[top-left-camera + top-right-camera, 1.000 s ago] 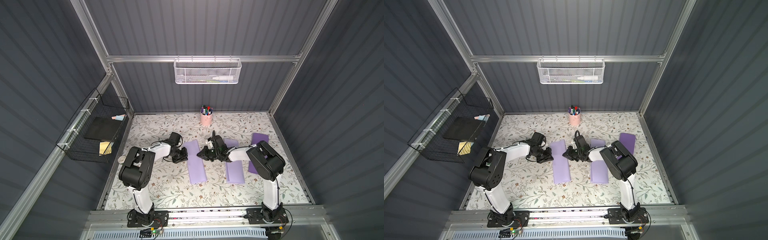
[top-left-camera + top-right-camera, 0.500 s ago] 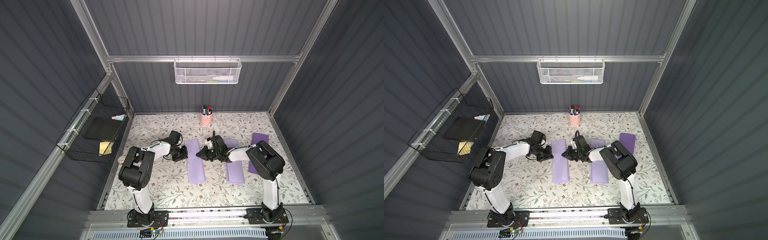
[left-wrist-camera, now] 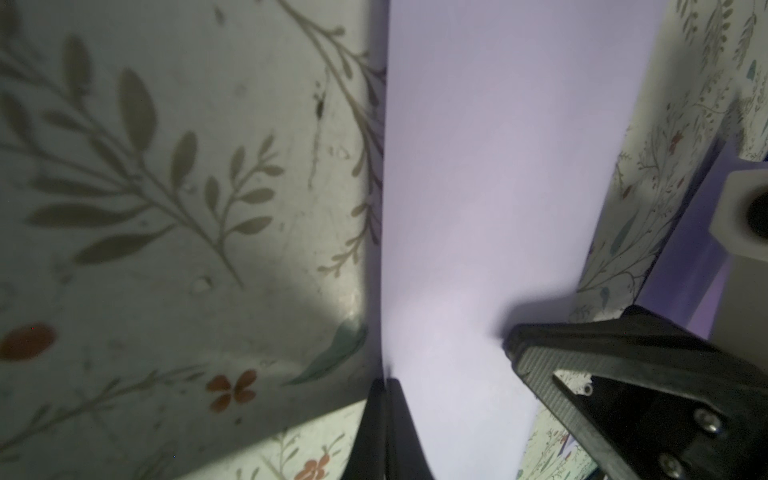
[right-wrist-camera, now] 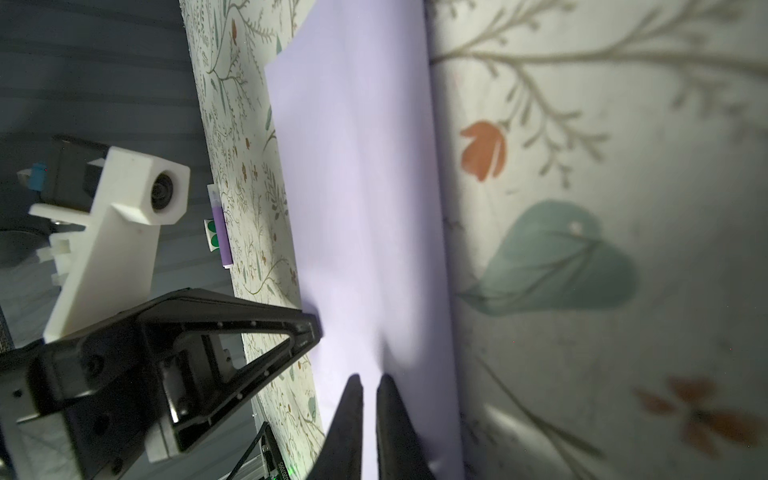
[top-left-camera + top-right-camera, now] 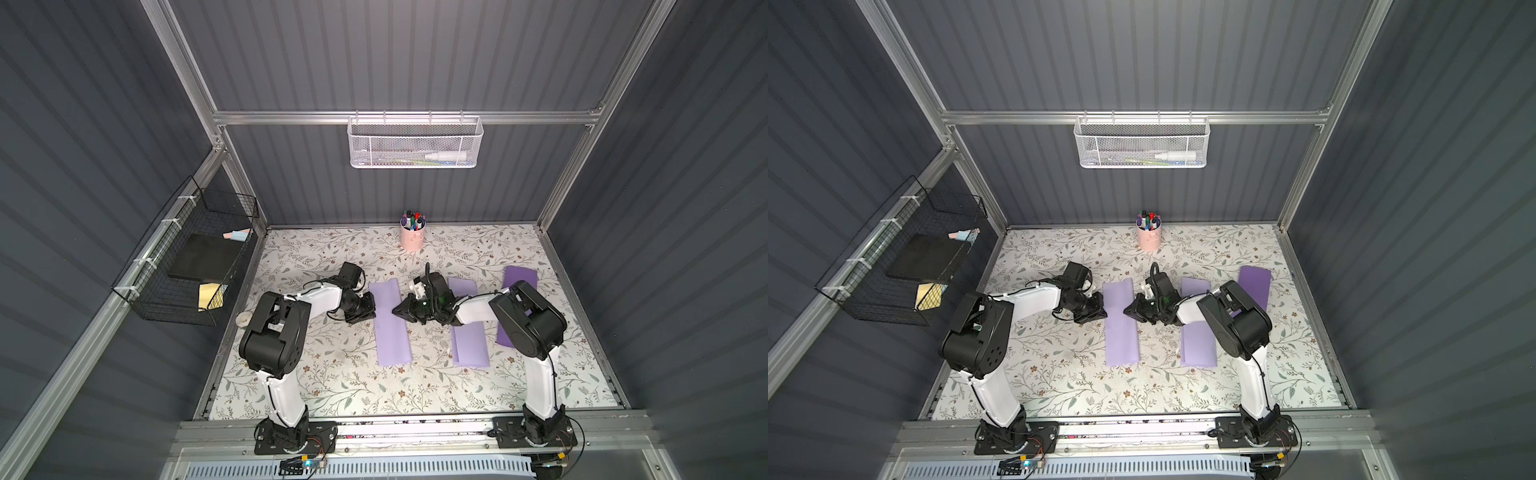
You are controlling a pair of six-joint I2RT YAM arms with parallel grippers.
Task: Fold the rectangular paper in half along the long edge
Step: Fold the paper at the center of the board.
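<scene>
Markers (image 5: 412, 218) fill pink cup (image 5: 410, 242) — white bottle (image 5: 445, 156) lies in mesh basket (image 5: 374, 143)

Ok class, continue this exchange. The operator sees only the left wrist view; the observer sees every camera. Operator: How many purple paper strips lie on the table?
Observer: Three on the floral-patterned table: the light purple paper strip between the grippers, a second light purple strip under the right arm, and a darker purple strip beyond it.
Operator: Where along the strip do the grippers sit?
Observer: The left gripper and right gripper flank it nearer its end toward the back wall than its other end.
Operator: Anything standing at the back?
Observer: A pink cup of markers, apart from every strip.
</scene>
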